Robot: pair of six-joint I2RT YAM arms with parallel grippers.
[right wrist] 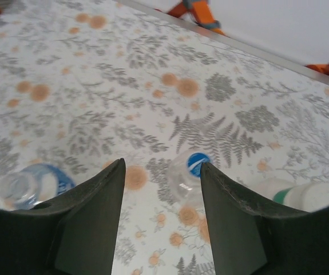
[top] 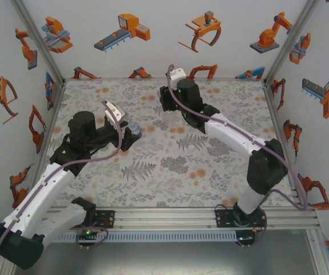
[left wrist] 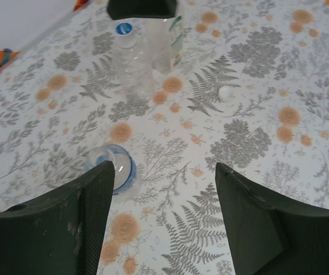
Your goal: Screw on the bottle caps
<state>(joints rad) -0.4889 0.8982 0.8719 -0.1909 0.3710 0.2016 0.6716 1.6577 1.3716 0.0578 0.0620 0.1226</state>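
Progress looks partial: about 1 of the 3 bottles appears finished. The plain bottle (right wrist: 182, 183) stands on the floral counter (left wrist: 278, 63) with a blue-and-white cap (left wrist: 124, 27) seated on its neck. How tight the cap is cannot be told.

The right gripper (right wrist: 161, 166) hovers directly over that bottle. Its fingers are spread and pinch nothing, and the capped top sits close to the inner edge of 1 finger.

Just beside the plain bottle stands the green-and-white-label bottle (left wrist: 173, 40). Its top is hidden in the left wrist view and blurred at the edge of the right wrist view, so I cannot tell whether it is capped.

The blue-label bottle (left wrist: 114, 169) stands apart from those 2, just beyond the tip of 1 finger of the left gripper (left wrist: 163, 172). Seen from above, its mouth looks open, so it probably needs a cap. The left gripper's fingers are also spread, with nothing held between them.

A loose white cap (left wrist: 226, 93) lies flat on the counter, near the pair of bottles but not touching them. My judgement is that at least 1 bottle is left: that cap has to be picked up, set on the open neck and turned.
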